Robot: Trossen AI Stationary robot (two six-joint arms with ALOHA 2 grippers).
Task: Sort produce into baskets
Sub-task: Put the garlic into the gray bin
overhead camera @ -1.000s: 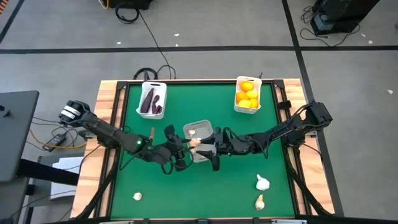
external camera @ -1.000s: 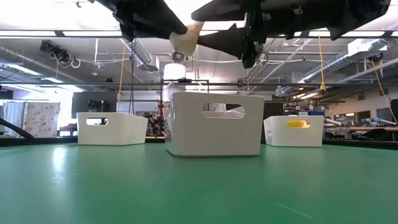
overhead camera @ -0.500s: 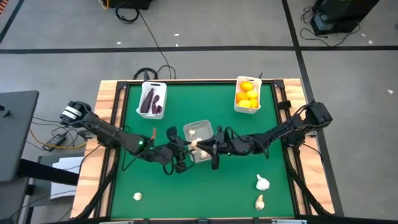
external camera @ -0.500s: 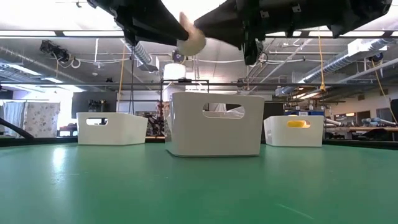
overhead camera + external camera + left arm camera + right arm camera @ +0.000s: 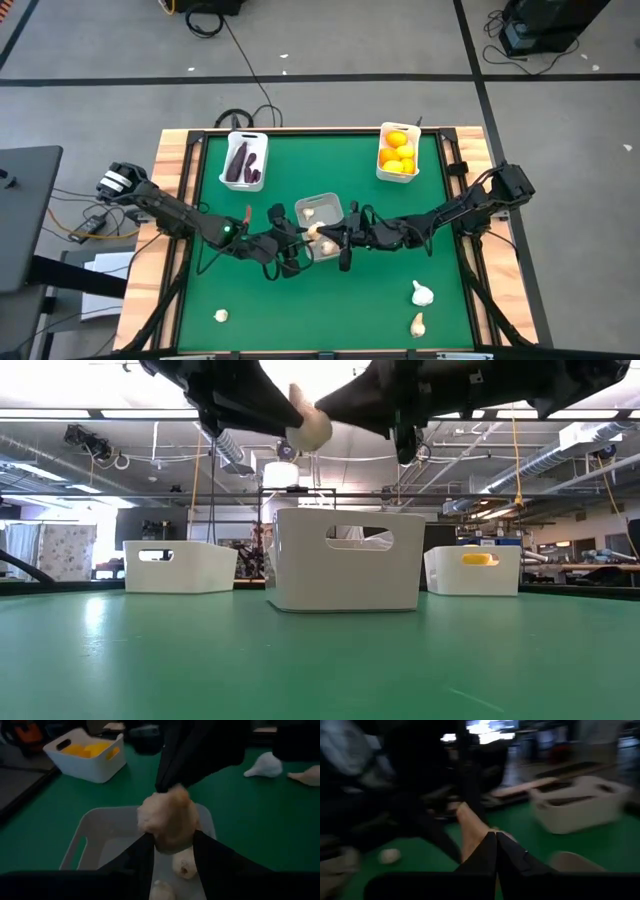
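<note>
Gripping a garlic bulb (image 5: 167, 822) above the middle basket's rim (image 5: 320, 200), left pincer (image 5: 170, 845), right pincer (image 5: 495, 851) clenched beside.

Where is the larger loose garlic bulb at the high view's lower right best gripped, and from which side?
Across the garlic bulb's fat rounded body, coming straight down from above. It lies on its side on the bare mat, apart from its smaller neighbour, so fingers should fit on either side. Its tapered tip looks too thin to hold.
</note>
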